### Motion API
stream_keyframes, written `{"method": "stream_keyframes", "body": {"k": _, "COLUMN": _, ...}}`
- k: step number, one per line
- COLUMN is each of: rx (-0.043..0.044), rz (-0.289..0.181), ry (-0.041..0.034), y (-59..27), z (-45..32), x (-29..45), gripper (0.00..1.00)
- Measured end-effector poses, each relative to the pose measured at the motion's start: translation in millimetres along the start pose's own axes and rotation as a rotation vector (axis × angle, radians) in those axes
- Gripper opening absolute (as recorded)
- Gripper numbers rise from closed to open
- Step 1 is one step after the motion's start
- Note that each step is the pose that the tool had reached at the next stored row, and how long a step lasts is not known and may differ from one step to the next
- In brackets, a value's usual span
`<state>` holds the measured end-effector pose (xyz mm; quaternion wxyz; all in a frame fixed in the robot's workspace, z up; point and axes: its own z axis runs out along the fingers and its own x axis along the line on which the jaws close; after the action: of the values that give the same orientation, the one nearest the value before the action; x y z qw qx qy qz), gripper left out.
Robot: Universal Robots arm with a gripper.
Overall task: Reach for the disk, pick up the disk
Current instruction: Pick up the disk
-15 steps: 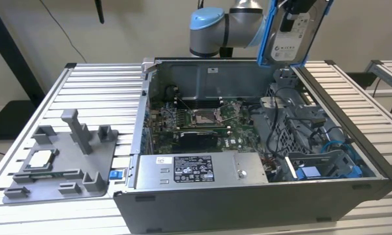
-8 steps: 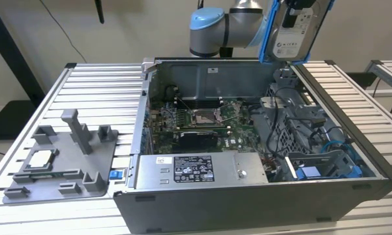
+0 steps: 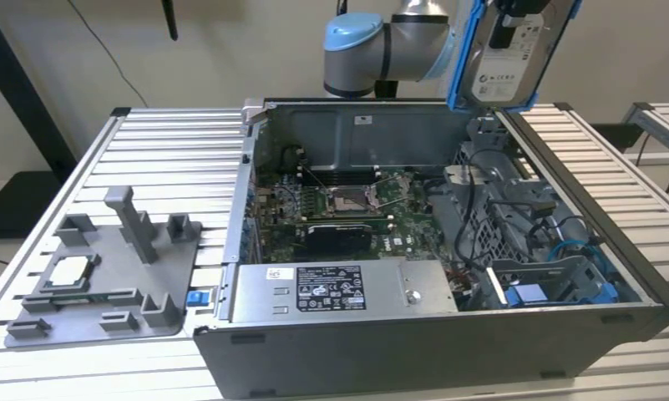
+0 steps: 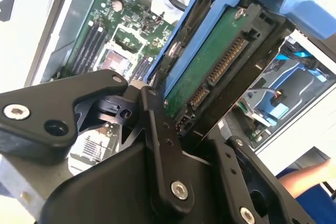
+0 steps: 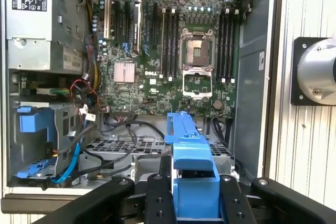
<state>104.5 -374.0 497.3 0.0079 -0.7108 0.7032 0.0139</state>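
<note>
The disk (image 3: 510,60), a silver-grey drive with a white label and blue rails, hangs upright above the back right corner of the open computer case (image 3: 423,368). My gripper (image 3: 520,12) is shut on its upper end. In the second wrist view the disk (image 4: 220,61) shows its green circuit board and connector, clamped between the black fingers (image 4: 155,129). In the first wrist view the disk's blue rail (image 5: 190,156) sticks out from between the fingers (image 5: 157,198), over the case's cables and vented metal panel.
The case holds a motherboard (image 3: 334,205), a power supply (image 3: 340,288) and a blue bracket (image 3: 534,296) in the drive bay. A grey fixture (image 3: 100,276) with a small silver chip lies at the exterior view's left. A person's arm (image 4: 310,177) is beside the case.
</note>
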Motion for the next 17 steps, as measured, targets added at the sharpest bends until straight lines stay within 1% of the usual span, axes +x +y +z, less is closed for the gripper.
{"method": "stream_keyframes", "body": {"k": 2, "rx": -0.0003, "rz": 0.0, "ry": -0.0001, "y": -0.4, "z": -0.2, "x": 6.9, "gripper": 0.0}}
{"method": "stream_keyframes", "body": {"k": 5, "rx": -0.0005, "rz": 0.0, "ry": 0.0, "y": -0.6, "z": -0.5, "x": 14.6, "gripper": 0.0}}
{"method": "stream_keyframes", "body": {"k": 12, "rx": -0.0005, "rz": 0.0, "ry": -0.0001, "y": -0.7, "z": -0.8, "x": 26.2, "gripper": 0.0}}
{"method": "stream_keyframes", "body": {"k": 17, "rx": -0.0005, "rz": 0.0, "ry": 0.0, "y": -0.8, "z": -1.0, "x": 31.2, "gripper": 0.0}}
